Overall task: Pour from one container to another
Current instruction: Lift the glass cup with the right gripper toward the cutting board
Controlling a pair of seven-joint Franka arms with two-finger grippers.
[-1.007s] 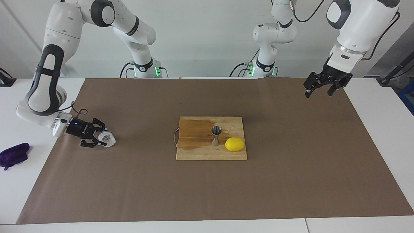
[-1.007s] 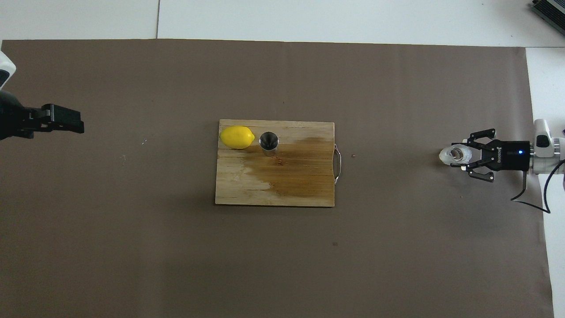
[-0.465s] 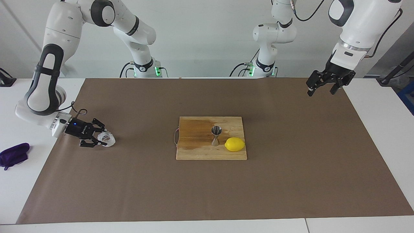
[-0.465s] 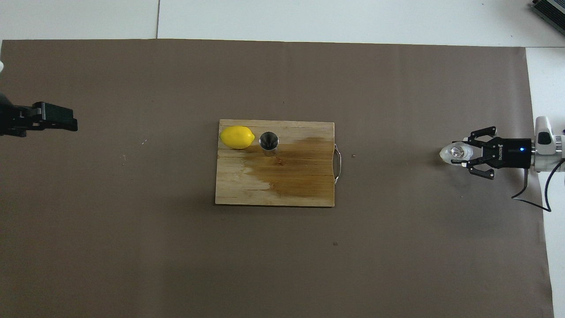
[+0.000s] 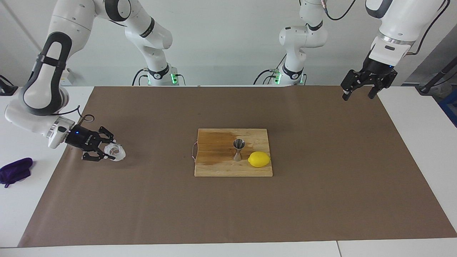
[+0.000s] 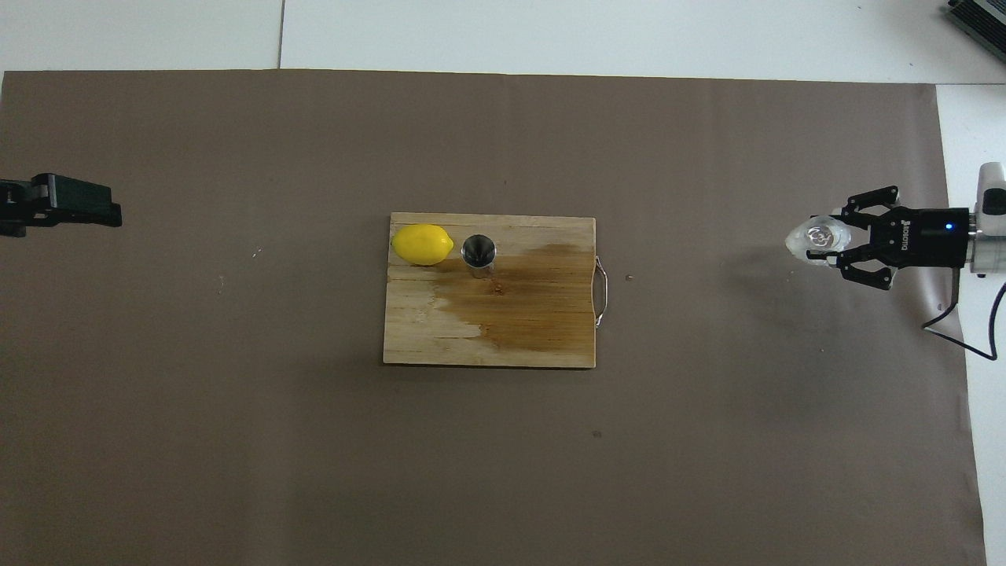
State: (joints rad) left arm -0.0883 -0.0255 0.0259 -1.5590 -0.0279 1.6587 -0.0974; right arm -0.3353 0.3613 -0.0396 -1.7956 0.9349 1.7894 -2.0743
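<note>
As compared with a second ago, two changes are recorded.

Item 1: right gripper (image 5: 108,149), with glass cup (image 5: 115,152). The fingers are closed about the cup, which is held upright, mouth turned up. The pair is found near the table edge at the right arm's end, over the brown paper (image 5: 321,200). The wrist has been drawn back and raised, and the cup has gone with it. From the shadow now cast beside the cup, it is judged to have been lifted well clear of the paper. The grasp is thus taken as made, and the carry toward the table's middle as only begun.

Item 2: left gripper (image 5: 358,94). The fingers are spread apart and nothing is held. It has been withdrawn upward, toward the corner at the left arm's end on the robots' edge of the table. It is judged to be waiting there.

Item 3: steel jigger (image 5: 239,150). It is unmoved, upright on the cutting board (image 5: 214,167) at the table's middle, just beside the lemon (image 5: 259,159). It is well apart from the cup. A dark wet patch (image 5: 216,148) is noted on the board.

Item 4: purple cloth (image 5: 16,171). It lies off the paper, by the edge at the right arm's end.

The pour is not yet made.
</note>
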